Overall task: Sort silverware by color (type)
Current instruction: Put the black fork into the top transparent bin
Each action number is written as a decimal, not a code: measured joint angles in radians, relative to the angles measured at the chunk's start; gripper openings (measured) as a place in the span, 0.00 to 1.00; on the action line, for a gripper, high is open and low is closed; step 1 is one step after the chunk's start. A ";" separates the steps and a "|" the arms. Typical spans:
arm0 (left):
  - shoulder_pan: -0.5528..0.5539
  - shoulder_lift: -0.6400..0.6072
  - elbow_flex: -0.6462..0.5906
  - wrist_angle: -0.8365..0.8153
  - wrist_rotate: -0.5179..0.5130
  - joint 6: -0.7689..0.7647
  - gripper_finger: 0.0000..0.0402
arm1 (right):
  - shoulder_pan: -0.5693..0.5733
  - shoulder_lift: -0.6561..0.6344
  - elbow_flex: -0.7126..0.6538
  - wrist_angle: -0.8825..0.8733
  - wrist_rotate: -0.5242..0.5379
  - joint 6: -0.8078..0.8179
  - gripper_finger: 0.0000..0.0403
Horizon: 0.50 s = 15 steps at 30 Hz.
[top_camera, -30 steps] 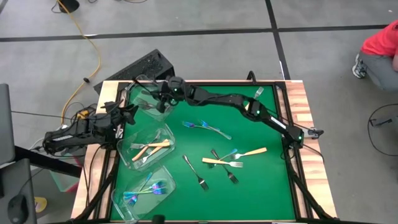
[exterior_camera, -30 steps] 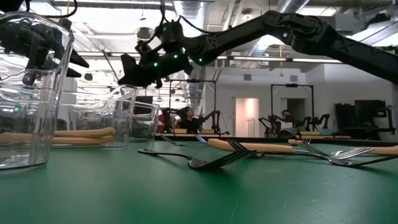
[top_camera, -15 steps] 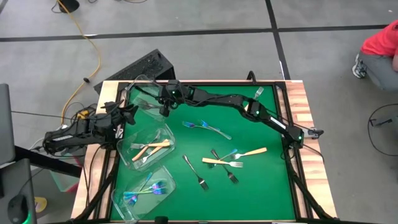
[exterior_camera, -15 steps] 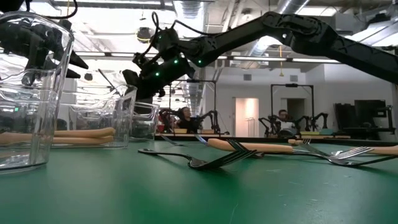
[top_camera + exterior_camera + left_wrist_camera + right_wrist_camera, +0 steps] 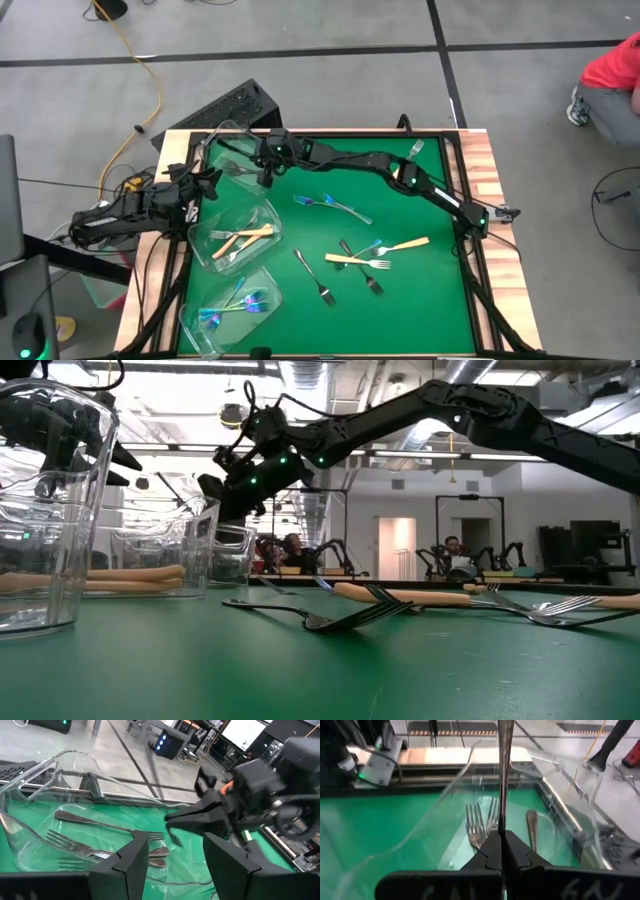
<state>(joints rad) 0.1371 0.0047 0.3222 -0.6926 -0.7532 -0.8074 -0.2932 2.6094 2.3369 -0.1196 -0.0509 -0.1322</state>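
Green felt covers the worktop (image 5: 420, 300), and we see the right gripper (image 5: 268, 170) reaching to the upper left of the high view, over the farthest clear tub (image 5: 232, 160). Its jaws are pressed together, pinching a silver-grey fork (image 5: 503, 770) by the handle, upright above three like forks (image 5: 480, 827) lying in that tub. The left gripper (image 5: 205, 180) waits just beside the tub at the frame's left, jaws spread. The middle tub (image 5: 262, 213) holds cream-handled forks (image 5: 245, 236), the nearest tub (image 5: 270, 280) iridescent blue-purple forks (image 5: 238, 305). Loose forks (image 5: 360, 262) of all three kinds lie at mid-frame; we cannot count them surely. A person in red (image 5: 610, 75) sits at the upper right.
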 joint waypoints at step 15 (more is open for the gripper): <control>0.000 0.000 0.000 -0.002 -0.007 -0.002 0.43 | 0.005 0.025 0.000 -0.011 0.001 0.027 0.02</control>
<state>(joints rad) 0.1371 0.0044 0.3222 -0.6942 -0.7601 -0.8097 -0.2878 2.6343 2.3368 -0.1307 -0.0498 -0.1055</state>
